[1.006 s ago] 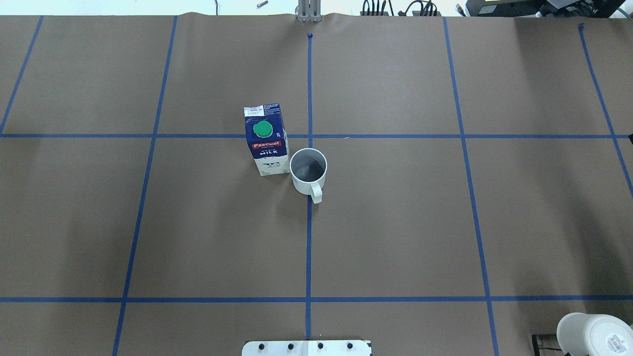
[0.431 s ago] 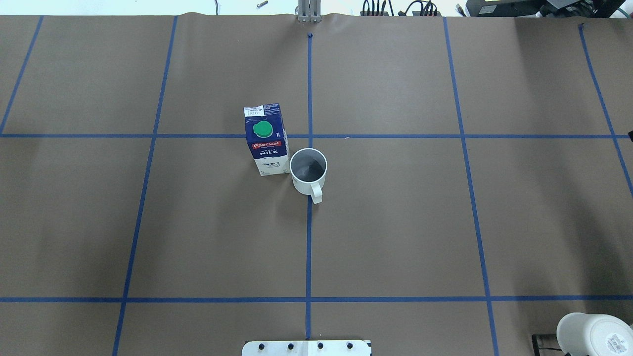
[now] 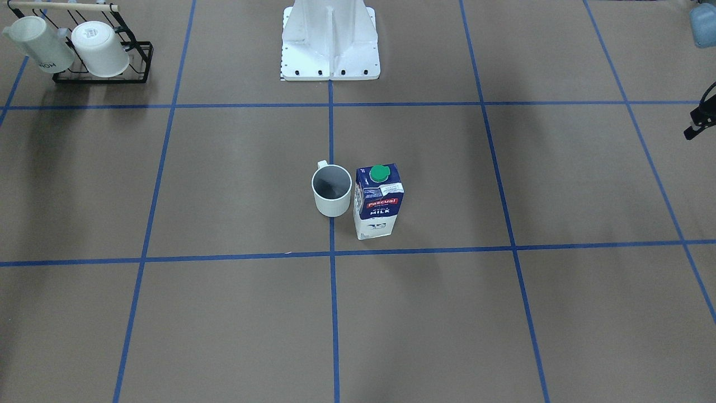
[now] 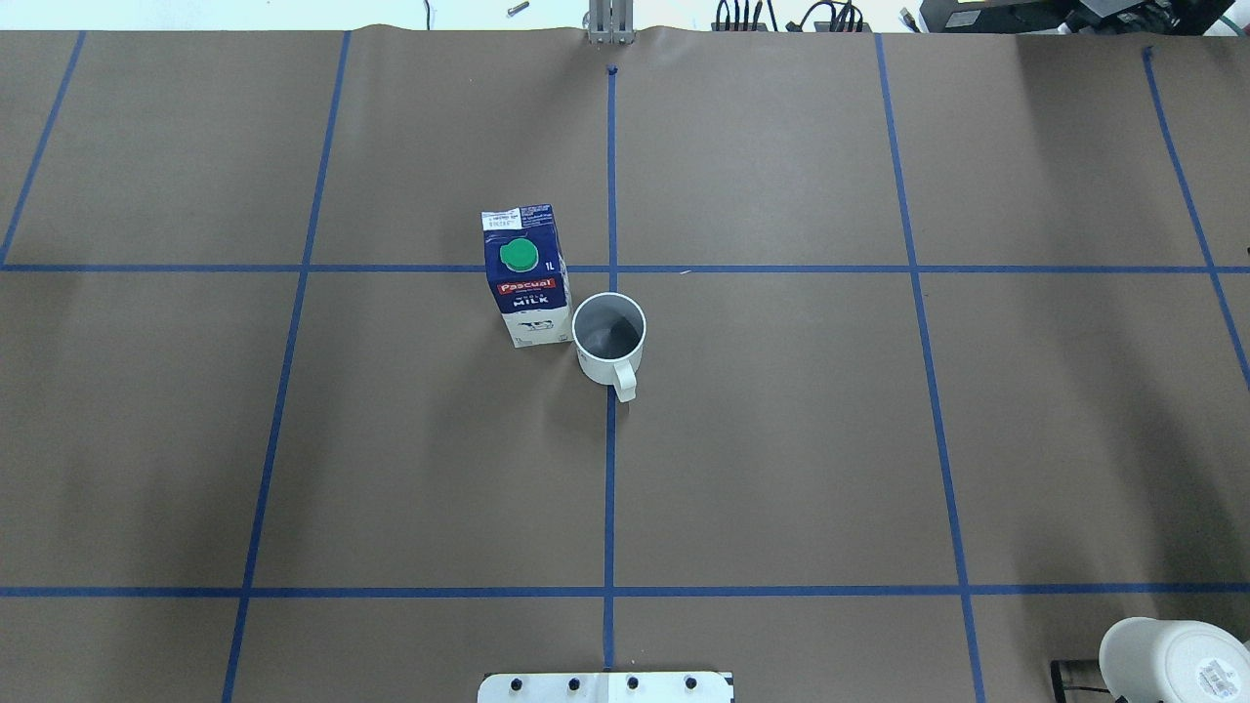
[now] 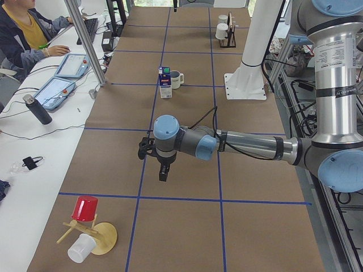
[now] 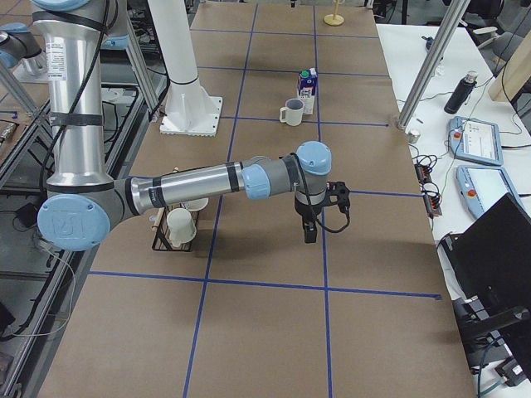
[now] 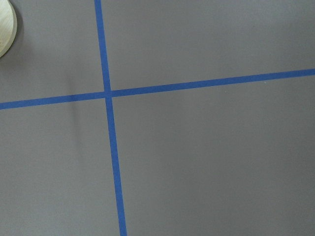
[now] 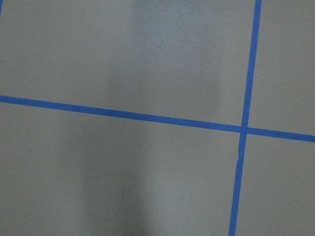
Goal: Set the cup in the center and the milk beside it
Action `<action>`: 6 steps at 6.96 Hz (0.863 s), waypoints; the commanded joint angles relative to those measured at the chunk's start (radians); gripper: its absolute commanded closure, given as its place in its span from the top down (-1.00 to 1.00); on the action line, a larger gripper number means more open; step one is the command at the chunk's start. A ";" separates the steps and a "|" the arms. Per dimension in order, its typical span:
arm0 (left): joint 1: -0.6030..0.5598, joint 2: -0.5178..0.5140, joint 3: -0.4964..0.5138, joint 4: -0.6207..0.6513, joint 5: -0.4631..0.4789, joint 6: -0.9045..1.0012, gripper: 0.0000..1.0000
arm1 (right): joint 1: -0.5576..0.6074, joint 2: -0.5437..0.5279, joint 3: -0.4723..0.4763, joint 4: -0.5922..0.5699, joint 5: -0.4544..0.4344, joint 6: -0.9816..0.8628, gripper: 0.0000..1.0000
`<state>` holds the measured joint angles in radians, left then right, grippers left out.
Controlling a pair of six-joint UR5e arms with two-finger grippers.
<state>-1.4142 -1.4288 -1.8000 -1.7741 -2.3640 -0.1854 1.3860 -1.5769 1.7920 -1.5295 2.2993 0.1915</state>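
Note:
The white cup (image 4: 607, 337) stands upright on the central blue tape line (image 4: 610, 469), its handle toward the robot. The blue and white milk carton (image 4: 527, 278) with its green cap stands upright right beside it, on the robot's left. Both also show in the front-facing view, cup (image 3: 331, 190) and carton (image 3: 378, 201). My left gripper (image 5: 163, 170) hangs over bare table far from them; only a dark edge of it shows in the front-facing view (image 3: 699, 120). My right gripper (image 6: 309, 230) hangs over bare table at the other end. I cannot tell whether either is open or shut.
A black rack (image 3: 89, 53) holds two other white mugs near the robot's right side; one mug's stickered base shows overhead (image 4: 1177, 664). The robot's base (image 3: 330, 45) stands at the table's rear middle. A red cup and a white cup (image 5: 85, 226) sit on a wooden stand at the left end.
A small dark tip at the overhead view's right edge has slid out of view. The cup and the carton have not moved.

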 commanded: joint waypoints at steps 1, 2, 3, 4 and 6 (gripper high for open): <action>0.001 -0.001 -0.001 -0.007 -0.001 -0.003 0.96 | 0.002 -0.003 -0.003 0.002 0.003 -0.001 1.00; 0.001 -0.005 -0.002 -0.005 -0.001 -0.005 0.96 | 0.002 -0.006 -0.003 0.002 0.003 0.000 1.00; 0.001 -0.007 -0.002 -0.007 -0.001 -0.003 0.96 | 0.002 -0.008 -0.003 0.003 0.003 0.000 1.00; 0.001 -0.009 -0.002 -0.007 -0.001 -0.003 0.96 | 0.002 -0.011 -0.005 0.003 0.003 0.000 1.00; 0.001 -0.013 0.002 -0.005 -0.001 -0.003 0.96 | 0.005 -0.025 -0.005 0.003 0.008 0.000 1.00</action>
<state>-1.4128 -1.4389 -1.8013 -1.7799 -2.3654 -0.1887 1.3895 -1.5940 1.7874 -1.5264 2.3037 0.1917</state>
